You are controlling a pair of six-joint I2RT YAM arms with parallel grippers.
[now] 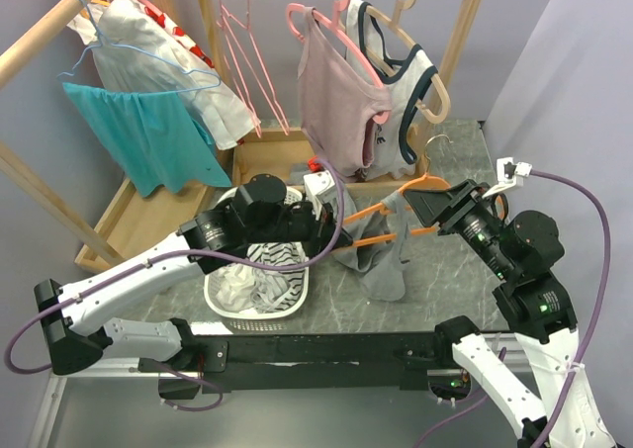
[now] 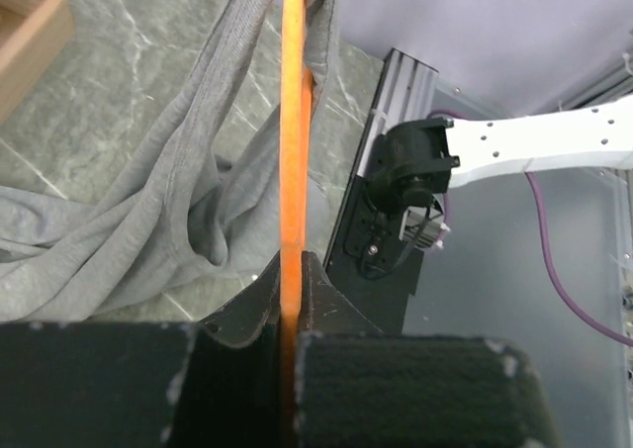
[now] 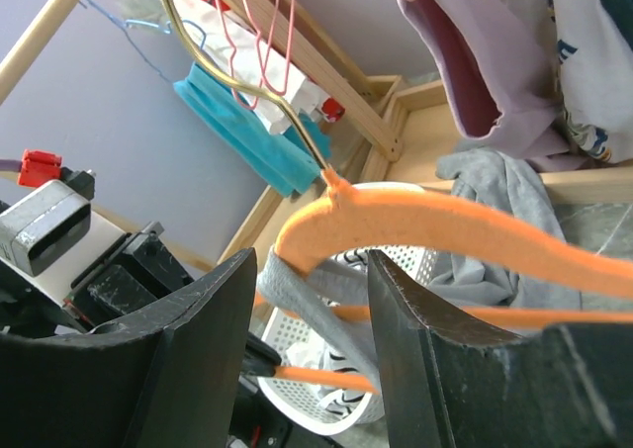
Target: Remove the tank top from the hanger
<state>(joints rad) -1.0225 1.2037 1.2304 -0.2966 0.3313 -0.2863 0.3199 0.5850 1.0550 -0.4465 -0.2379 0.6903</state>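
Note:
A grey tank top (image 1: 384, 255) hangs on an orange hanger (image 1: 396, 193) held above the table's middle. My left gripper (image 1: 331, 230) is shut on the hanger's lower bar. In the left wrist view the orange bar (image 2: 293, 151) runs up from between the closed jaws of the left gripper (image 2: 292, 270), with the grey cloth (image 2: 148, 230) draped beside it. My right gripper (image 1: 420, 207) is open at the hanger's shoulder. In the right wrist view the right gripper (image 3: 312, 314) straddles a grey strap (image 3: 307, 305) looped over the end of the orange hanger (image 3: 445, 225), without pinching it.
A white basket (image 1: 220, 305) with clothes sits under the left arm. A wooden rack (image 1: 267, 151) stands behind, holding a pink top (image 1: 336, 102), a white top (image 1: 410, 82), a teal cloth (image 1: 148, 136) and empty pink hangers (image 1: 247, 52).

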